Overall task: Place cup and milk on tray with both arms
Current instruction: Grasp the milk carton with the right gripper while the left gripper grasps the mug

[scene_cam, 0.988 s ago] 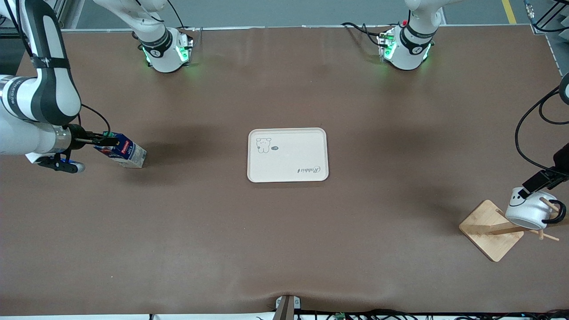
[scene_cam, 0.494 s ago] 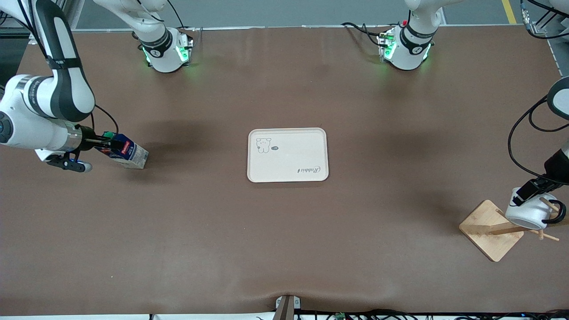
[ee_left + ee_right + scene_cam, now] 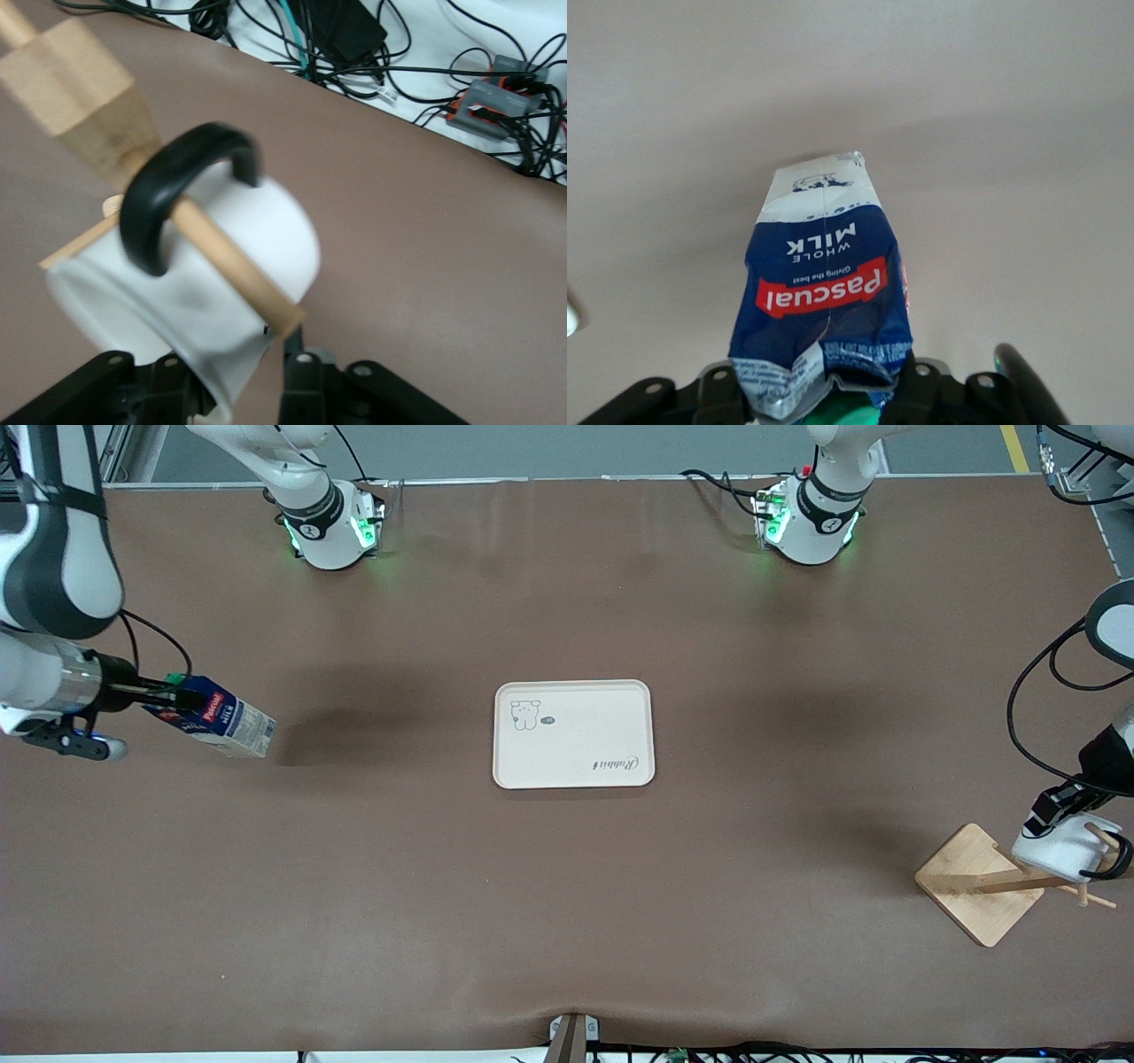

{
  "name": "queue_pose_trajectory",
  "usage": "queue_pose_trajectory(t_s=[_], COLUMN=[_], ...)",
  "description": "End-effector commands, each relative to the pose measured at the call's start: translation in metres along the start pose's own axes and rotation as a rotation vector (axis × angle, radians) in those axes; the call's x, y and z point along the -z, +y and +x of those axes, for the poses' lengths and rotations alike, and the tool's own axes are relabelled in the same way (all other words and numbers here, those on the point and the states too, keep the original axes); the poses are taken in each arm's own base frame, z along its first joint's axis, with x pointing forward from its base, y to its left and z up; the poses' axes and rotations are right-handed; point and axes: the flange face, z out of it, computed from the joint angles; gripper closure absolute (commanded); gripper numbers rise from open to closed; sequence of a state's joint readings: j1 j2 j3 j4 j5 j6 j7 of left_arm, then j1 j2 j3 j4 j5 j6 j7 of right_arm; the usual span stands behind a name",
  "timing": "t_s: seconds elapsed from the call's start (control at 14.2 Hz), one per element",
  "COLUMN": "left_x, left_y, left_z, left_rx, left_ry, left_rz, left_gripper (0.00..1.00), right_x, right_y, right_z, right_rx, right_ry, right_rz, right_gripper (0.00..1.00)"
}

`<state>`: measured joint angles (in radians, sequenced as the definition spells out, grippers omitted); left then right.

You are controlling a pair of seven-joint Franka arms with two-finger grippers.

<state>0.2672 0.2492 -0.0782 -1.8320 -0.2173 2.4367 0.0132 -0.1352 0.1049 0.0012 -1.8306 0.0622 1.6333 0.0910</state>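
My right gripper [image 3: 168, 695] is shut on the gable top of the blue milk carton [image 3: 217, 724]. It holds the carton tilted, above the table at the right arm's end. In the right wrist view the carton [image 3: 824, 292] hangs between the fingers [image 3: 921, 390]. The white cup [image 3: 1063, 849] hangs by its black handle [image 3: 168, 195] on a wooden peg [image 3: 235, 270]. My left gripper [image 3: 1050, 810] is at the cup's rim. Its fingers [image 3: 301, 381] stand on either side of the cup's wall [image 3: 204, 301], with a gap beside one finger. The cream tray [image 3: 576, 735] lies empty mid-table.
The wooden rack's square base [image 3: 974, 886] stands at the left arm's end, nearer the front camera than the tray. Its post [image 3: 80, 88] carries the pegs. Cables and a power brick [image 3: 372, 53] lie past the table's edge beside the rack.
My right gripper has lifted the milk off the table and drawn it toward the right arm's end. My left gripper has come down onto the cup's rim, and the cup has shifted slightly on its peg.
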Motion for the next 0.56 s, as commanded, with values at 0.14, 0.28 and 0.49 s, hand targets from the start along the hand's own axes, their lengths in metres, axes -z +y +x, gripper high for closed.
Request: queue_pose_trajectory(t_s=[0.14,0.28,0.49], left_x=[-0.003,-0.002,0.000], left_y=[0.005,0.013,0.017], left_z=[0.000,-0.001,-0.001], left_rx=[-0.019,-0.032,-0.087], left_ry=[-0.004,-0.005,-0.006], left_rz=[-0.013,-0.016,-0.019], left_gripper=[0.99,1.00,1.00], right_x=[0.059,0.071,0.068], right_y=[-0.078,-0.132,-0.163], right_z=[-0.020,-0.032,-0.032], right_rx=[0.003,-0.044,-0.064], right_ry=[0.013,0.042,0.031], right_rz=[0.139,0.106,0.104], right_gripper=[1.00,1.00,1.00])
